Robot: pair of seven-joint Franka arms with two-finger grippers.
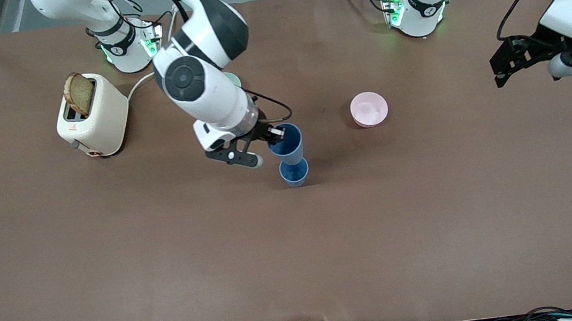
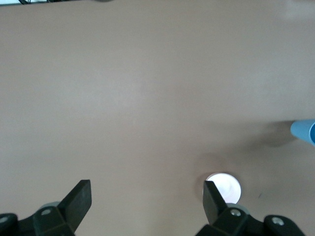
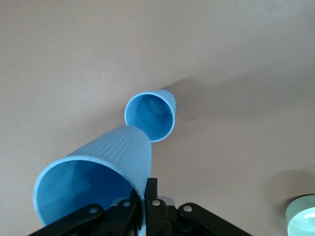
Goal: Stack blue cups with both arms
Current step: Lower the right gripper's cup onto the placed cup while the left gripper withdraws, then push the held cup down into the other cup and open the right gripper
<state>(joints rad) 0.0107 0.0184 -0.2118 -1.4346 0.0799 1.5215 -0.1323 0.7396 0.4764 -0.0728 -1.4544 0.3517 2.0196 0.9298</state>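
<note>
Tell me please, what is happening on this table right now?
The right gripper holds one blue cup by its rim, in the air over the second blue cup, which stands upright on the brown table. The cups are not yet stacked. The left gripper moves, open, above the left arm's end of the table. A pink bowl and a toaster with bread stand untouched.
</note>
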